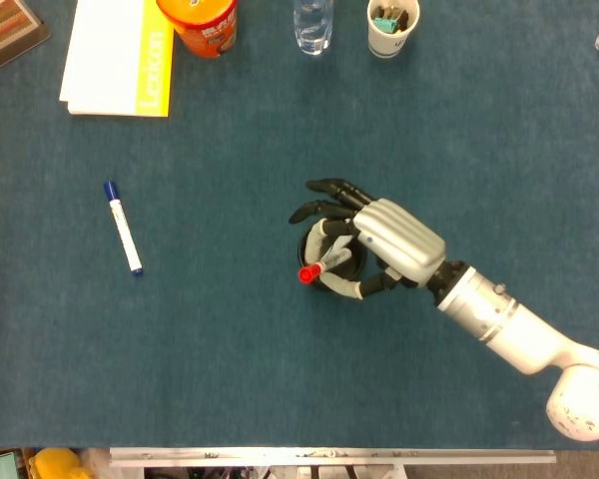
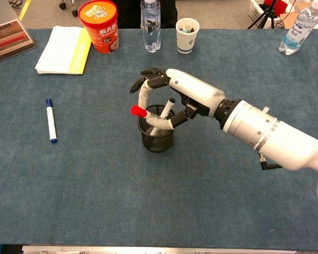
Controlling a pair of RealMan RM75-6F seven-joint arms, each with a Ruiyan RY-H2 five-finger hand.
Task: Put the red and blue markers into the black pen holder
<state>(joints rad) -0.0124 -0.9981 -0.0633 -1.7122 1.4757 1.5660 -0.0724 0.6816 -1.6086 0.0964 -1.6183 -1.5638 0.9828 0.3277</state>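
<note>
Now the right hand (image 2: 172,98) pinches the red marker (image 2: 143,112) over the black pen holder (image 2: 157,136); the blue marker (image 2: 51,120) lies far away.

Hidden and cut-off parts around the pen holder

The right hand (image 1: 379,239) is covering most of the black pen holder (image 1: 331,282) in the head view, and its fingers are hiding much of the red marker (image 2: 139,111) barrel. The orange tub (image 1: 200,22), the water bottle (image 1: 312,22) and the booklet (image 1: 8,28) are running off the top edge there. The left hand is showing in neither view.
</note>
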